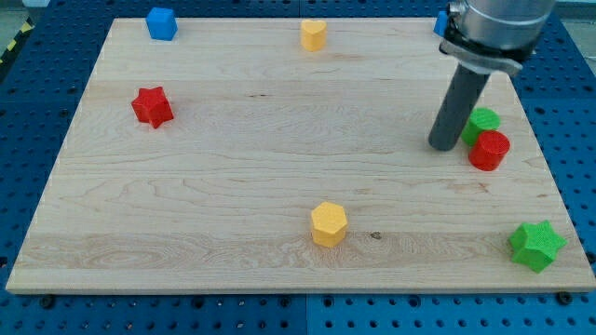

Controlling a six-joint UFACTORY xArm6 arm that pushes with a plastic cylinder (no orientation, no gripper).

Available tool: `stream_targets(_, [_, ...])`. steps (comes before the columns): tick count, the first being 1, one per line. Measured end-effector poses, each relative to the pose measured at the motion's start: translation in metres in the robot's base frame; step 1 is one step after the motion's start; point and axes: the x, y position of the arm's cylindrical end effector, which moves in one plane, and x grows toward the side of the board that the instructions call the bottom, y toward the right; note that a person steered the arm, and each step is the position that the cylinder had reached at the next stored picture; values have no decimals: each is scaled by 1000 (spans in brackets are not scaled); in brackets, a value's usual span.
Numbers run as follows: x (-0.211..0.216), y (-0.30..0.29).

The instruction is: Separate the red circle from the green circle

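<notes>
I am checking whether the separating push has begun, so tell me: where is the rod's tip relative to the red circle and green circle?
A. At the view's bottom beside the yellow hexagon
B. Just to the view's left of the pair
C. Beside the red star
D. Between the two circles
B: my tip stands just to the view's left of the green circle, with the red circle touching that circle's lower right side.

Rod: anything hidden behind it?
Behind the rod, the green circle has its left edge covered; it touches the red circle. My tip sits just left of them.
</notes>
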Motion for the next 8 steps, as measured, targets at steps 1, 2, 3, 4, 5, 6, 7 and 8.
stream_targets(1, [-33, 5])
stream_targets(2, [-33, -3])
stream_targets(3, [-11, -9])
stream_targets(4, [2, -6])
stream_targets(5, [12, 16])
stream_targets(6, [21, 32])
stream_targets(7, [21, 49])
stream_targets(8, [13, 53])
